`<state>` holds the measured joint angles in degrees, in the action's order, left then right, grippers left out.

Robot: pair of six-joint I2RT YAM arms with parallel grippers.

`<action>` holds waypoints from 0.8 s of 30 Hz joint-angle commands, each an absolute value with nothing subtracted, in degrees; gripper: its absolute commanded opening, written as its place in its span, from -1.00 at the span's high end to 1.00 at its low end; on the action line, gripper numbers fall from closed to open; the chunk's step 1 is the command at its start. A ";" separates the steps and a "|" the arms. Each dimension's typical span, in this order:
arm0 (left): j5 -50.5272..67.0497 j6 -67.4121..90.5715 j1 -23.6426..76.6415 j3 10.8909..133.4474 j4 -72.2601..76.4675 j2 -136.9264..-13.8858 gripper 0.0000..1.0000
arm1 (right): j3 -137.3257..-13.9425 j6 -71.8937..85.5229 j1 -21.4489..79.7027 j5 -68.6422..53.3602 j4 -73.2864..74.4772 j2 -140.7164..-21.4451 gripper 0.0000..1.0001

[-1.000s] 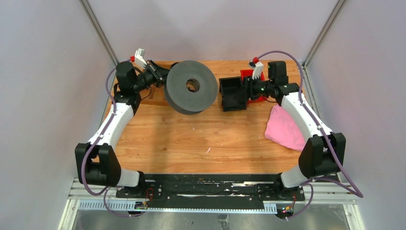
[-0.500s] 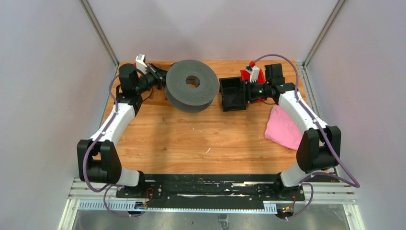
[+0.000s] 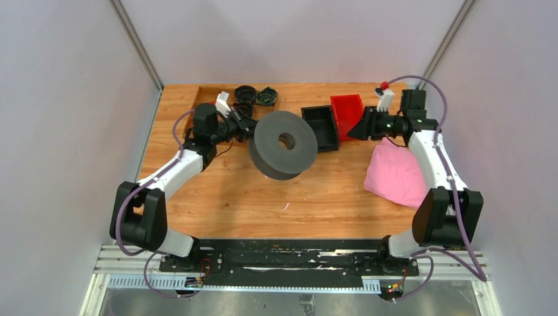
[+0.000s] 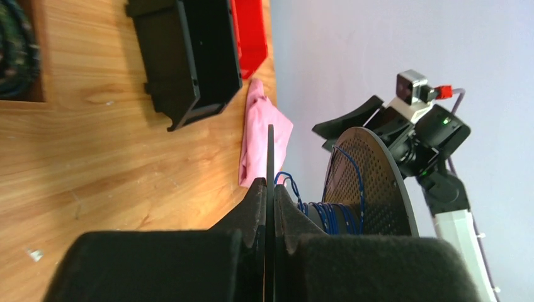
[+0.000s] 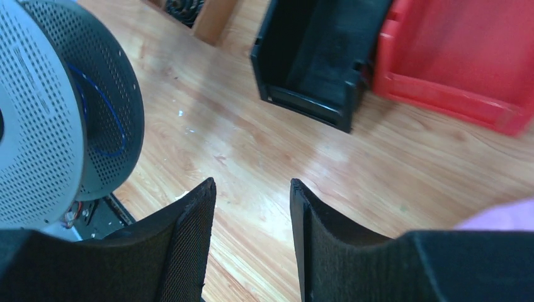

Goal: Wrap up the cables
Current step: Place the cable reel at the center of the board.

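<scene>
A light-grained wooden table [image 3: 263,191] stands inside a booth of plain lilac-grey walls [image 3: 289,39]. Slim aluminium posts [image 3: 135,43] run up the two back corners, and the light is soft and even

**Spool at mid-bench, bins to its right**

The spool [image 3: 284,143] sits tilted near the middle of the bench [image 3: 263,197], with the cable [image 4: 327,214] wound between its flanges. The left end effector [image 3: 245,126] is at its left, closed on one flange. Behind, at the back left, a tray [image 3: 205,91] holds several coiled bundles [image 3: 245,94]. Right of the spool, the inner bin [image 3: 320,127] touches the outer bin [image 3: 347,110]. The right end effector [image 3: 358,127] is just right of them. A cloth [image 3: 395,176] lies in front, at the right edge.
</scene>
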<state>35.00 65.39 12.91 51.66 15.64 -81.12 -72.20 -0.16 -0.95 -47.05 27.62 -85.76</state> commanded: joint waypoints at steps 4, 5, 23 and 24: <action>32.56 64.87 21.61 53.94 27.10 -89.29 0.99 | -66.78 -3.27 -11.15 -48.46 29.45 -78.78 0.06; 32.41 65.01 22.69 54.04 28.23 -90.49 0.99 | -66.26 -3.52 -12.03 -48.77 29.44 -78.18 0.06; 28.63 60.07 30.44 51.07 36.68 -102.81 0.96 | -61.23 -4.22 -13.27 -48.46 26.43 -75.31 0.05; 28.79 59.89 30.56 51.06 36.65 -103.14 0.95 | -61.10 -4.22 -13.27 -48.51 26.37 -75.30 0.05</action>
